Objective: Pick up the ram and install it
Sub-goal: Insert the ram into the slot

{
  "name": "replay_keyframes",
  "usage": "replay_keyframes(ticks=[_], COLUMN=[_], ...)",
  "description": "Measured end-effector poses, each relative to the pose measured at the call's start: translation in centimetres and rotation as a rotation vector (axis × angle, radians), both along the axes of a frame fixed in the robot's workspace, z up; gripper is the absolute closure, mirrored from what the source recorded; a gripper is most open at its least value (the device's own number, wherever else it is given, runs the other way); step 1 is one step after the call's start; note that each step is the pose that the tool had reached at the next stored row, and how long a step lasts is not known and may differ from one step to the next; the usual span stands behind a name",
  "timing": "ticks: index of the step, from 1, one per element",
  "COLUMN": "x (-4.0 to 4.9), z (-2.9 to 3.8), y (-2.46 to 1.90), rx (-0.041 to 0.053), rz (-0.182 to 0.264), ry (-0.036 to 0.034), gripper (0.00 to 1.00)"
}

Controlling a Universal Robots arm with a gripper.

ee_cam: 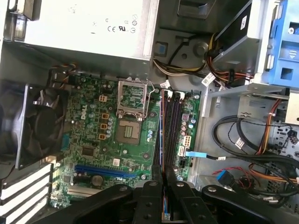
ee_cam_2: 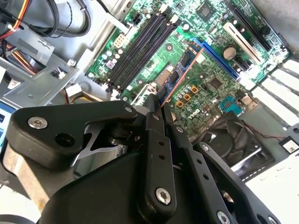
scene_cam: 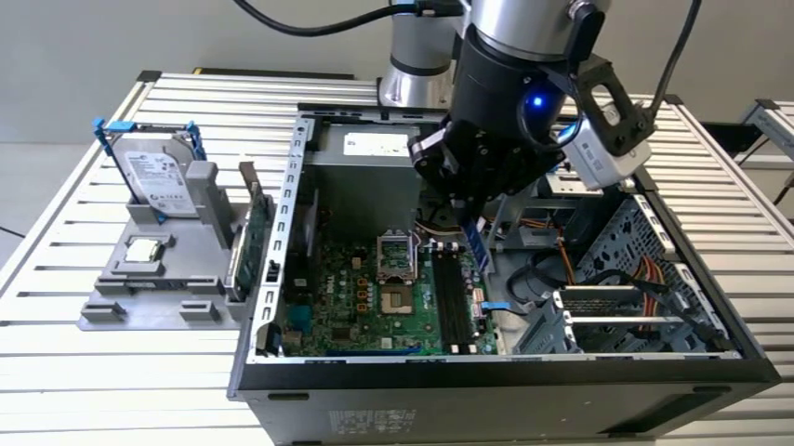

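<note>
One stick in play: we see gripper (scene_cam: 473, 219) clenched on ram (scene_cam: 475, 243), stick hanging edge-down inside open case (scene_cam: 293, 186). Ram sits over black memory slots (scene_cam: 449, 302) on motherboard (scene_cam: 353, 299), next to processor socket (scene_cam: 397, 269). In first wrist view, fingers (ee_cam: 152, 191) pinch stick edge-on, in line with slots. In second wrist view, stick juts from clamp toward board. Whether it touches a slot, we can't tell. Hard drive (scene_cam: 162, 181) and chip (scene_cam: 145, 249) sit on grey stand (scene_cam: 149, 299) outside case, on exterior view's left.
</note>
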State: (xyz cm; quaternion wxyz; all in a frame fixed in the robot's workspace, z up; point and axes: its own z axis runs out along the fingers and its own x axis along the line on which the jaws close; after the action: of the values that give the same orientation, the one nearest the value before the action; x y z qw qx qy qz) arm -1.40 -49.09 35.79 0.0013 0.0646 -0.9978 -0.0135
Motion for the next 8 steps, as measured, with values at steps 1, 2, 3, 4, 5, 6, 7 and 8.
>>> replay_keyframes(ticks=[1, 2, 3, 4, 5, 6, 7, 8], x=[0.00, 0.01, 0.01, 0.01, 0.02, 0.02, 0.02, 0.03], z=[-0.03, -0.06, -0.09, -0.12, -0.15, -0.18, -0.21, -0.23], y=[0.00, 0.00, 0.00, 0.00, 0.00, 0.00, 0.00, 0.00], rx=[0.0000, 0.0000, 0.0000, -0.0001, 0.0000, 0.0000, 0.0000, -0.0002], rz=[-0.001, -0.002, -0.003, -0.003, -0.004, -0.005, -0.006, -0.006], ry=[0.0000, 0.0000, 0.0000, 0.0000, 0.0000, 0.0000, 0.0000, 0.0000], gripper=[1.00, 1.00, 1.00, 1.00, 1.00, 1.00, 1.00, 1.00])
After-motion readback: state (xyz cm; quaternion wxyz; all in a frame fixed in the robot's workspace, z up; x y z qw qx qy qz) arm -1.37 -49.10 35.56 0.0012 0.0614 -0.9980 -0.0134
